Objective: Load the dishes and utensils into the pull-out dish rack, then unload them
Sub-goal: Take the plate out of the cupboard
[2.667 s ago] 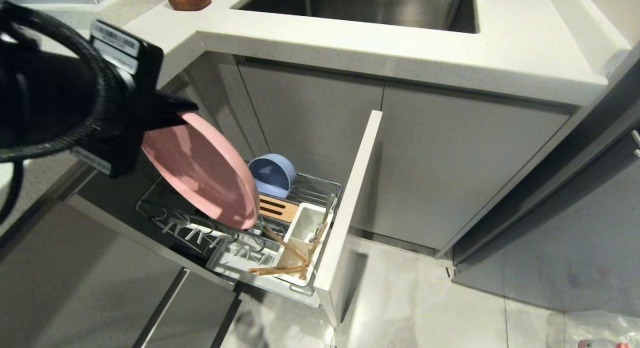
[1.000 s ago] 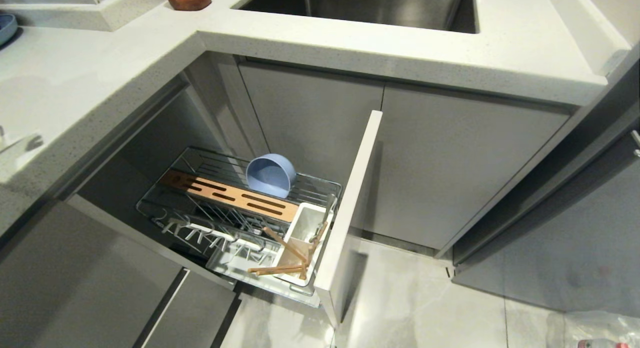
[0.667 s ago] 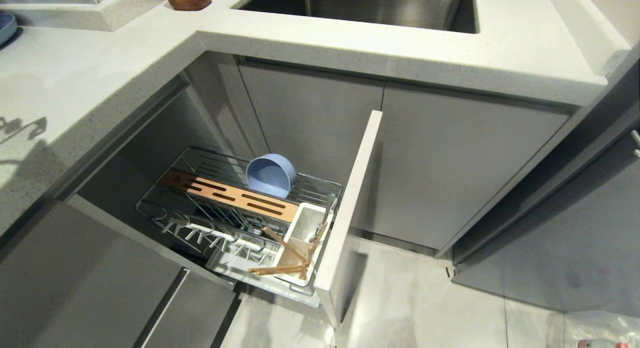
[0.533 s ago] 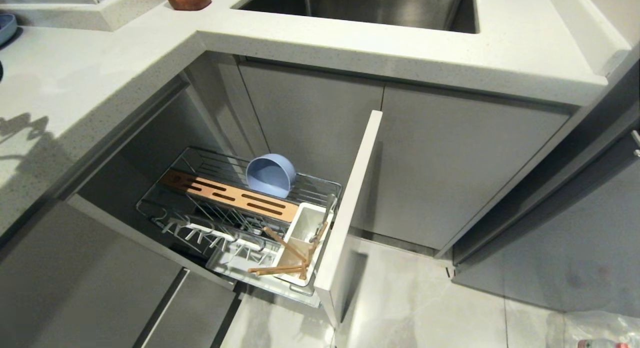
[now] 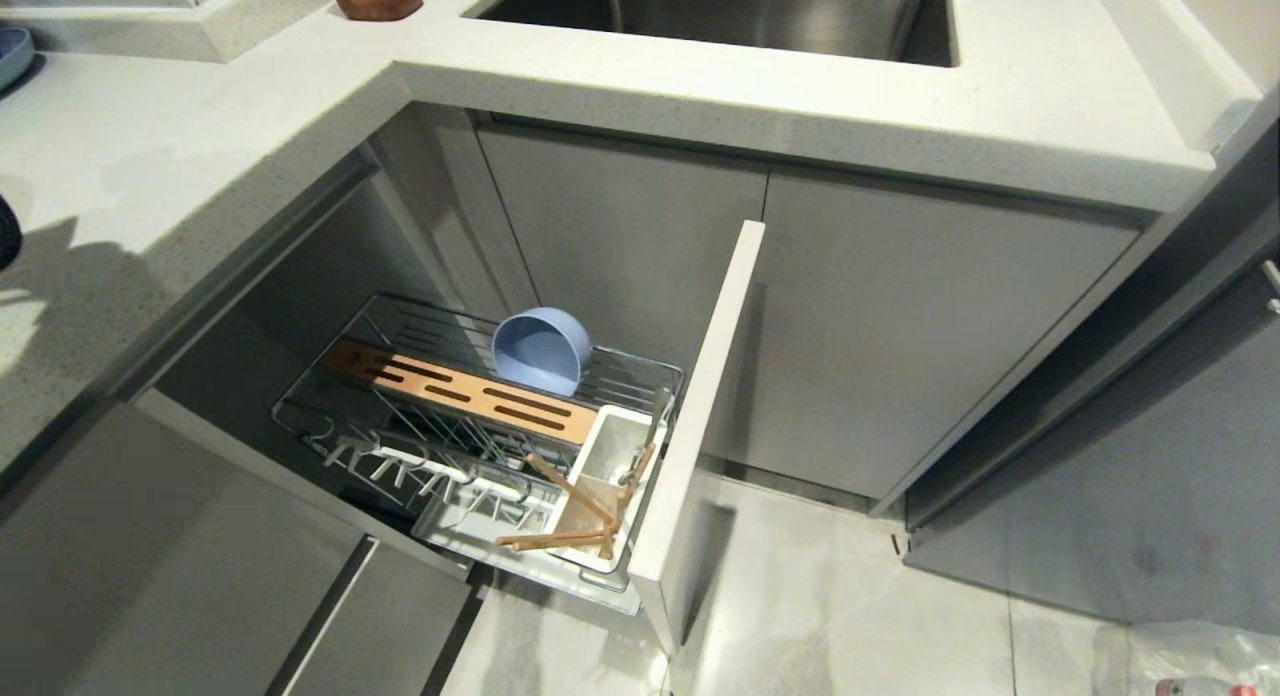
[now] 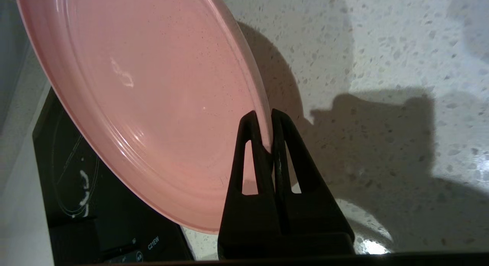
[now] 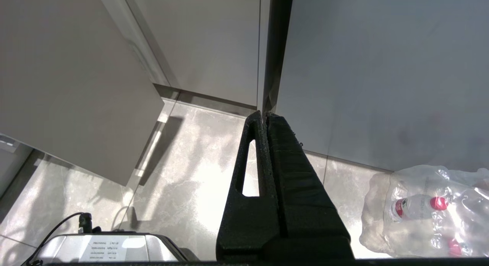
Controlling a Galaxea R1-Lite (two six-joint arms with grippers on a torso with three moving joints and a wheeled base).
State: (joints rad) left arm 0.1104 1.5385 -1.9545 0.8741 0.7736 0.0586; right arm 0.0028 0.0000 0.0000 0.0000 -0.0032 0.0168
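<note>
Left pincer pinches the rim of the flat, glossy pink plate, tilted above the speckled white desk.

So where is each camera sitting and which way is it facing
Head: up high, looking down at the pull-out dish rack under the countertop; no hand shows.
Left wrist: behind the left hand, which pinches the pink plate above that same countertop.
Right wrist: behind the shut right hand, facing floor and cabinets.
</note>
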